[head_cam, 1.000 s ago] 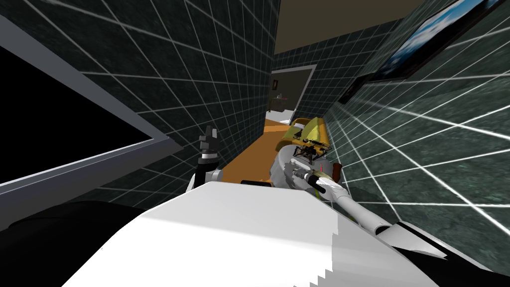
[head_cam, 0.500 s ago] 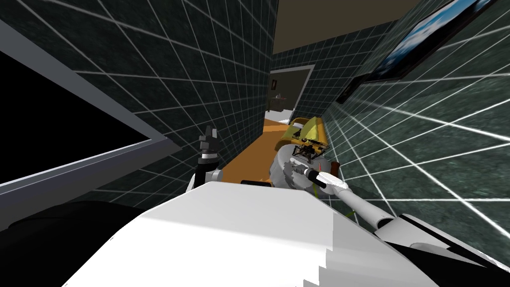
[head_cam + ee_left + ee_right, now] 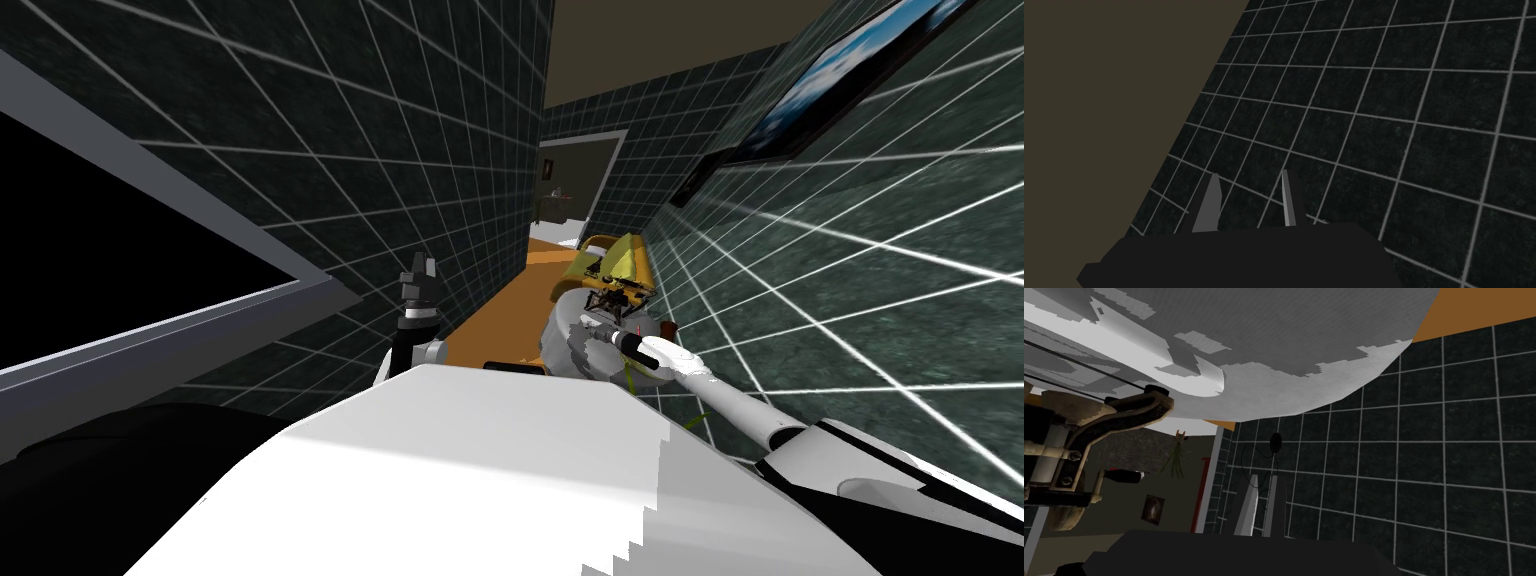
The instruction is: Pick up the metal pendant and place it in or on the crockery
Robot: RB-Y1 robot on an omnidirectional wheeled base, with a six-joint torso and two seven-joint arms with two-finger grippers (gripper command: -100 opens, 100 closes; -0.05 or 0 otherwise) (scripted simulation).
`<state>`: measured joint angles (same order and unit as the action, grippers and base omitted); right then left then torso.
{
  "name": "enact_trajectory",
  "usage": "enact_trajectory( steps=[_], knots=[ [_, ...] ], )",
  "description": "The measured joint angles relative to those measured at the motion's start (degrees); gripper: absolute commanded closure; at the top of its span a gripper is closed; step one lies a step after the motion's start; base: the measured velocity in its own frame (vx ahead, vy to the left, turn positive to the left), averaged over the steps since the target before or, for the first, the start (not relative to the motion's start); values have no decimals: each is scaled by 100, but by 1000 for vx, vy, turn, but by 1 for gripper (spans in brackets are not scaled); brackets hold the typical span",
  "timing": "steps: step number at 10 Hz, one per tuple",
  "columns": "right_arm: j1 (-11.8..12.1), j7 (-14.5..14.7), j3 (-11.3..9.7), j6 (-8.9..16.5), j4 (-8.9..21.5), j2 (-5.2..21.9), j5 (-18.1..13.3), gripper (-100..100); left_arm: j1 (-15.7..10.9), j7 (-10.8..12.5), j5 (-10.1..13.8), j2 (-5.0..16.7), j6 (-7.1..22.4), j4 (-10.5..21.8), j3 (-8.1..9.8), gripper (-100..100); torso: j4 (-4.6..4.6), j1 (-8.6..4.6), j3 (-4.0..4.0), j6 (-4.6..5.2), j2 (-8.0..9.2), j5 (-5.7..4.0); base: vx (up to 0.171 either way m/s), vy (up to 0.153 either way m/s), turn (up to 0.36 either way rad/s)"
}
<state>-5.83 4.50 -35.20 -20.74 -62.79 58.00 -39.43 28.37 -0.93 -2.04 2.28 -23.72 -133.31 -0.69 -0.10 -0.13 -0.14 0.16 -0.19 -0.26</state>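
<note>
The right gripper (image 3: pixel 1265 477) is recorded close to a large rounded white and grey table (image 3: pixel 1304 363). Its fingers are drawn almost together and are closed on the thin black cord of a small dark oval pendant (image 3: pixel 1275 442). The pendant is found just beyond the fingertips, near the table's edge and seen against the dark tiled wall (image 3: pixel 1424 463). Contact with the table cannot be determined. A brown and black crossbow-like object (image 3: pixel 1099 418) is noted beside the gripper. The left gripper (image 3: pixel 1249 173) is held raised, well apart from the table. Its fingers are parted, with nothing between them.
</note>
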Motion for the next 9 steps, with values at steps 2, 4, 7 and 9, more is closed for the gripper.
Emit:
enact_trajectory(
  steps=[2,4,7,9],
  knots=[
    [-118,-178,-74,-121,-96,189,29,100,0,0,0,0,0,0,0,0,0,-1,3,2,6,-1,-40,-8,-28],
    [-236,-361,-178,-205,-214,404,53,100,0,0,0,0,0,0,0,0,0,-4,3,3,6,-2,-38,-16,-22],
    [-195,-423,-108,-484,-284,779,151,100,0,0,0,0,0,0,0,0,0,-22,10,12,20,-4,-57,-43,-52],
    [-6,-393,15,-619,-369,1035,193,100,0,0,0,1,0,0,1,0,-1,-32,7,12,15,-6,-40,-83,-37]
  ],
)
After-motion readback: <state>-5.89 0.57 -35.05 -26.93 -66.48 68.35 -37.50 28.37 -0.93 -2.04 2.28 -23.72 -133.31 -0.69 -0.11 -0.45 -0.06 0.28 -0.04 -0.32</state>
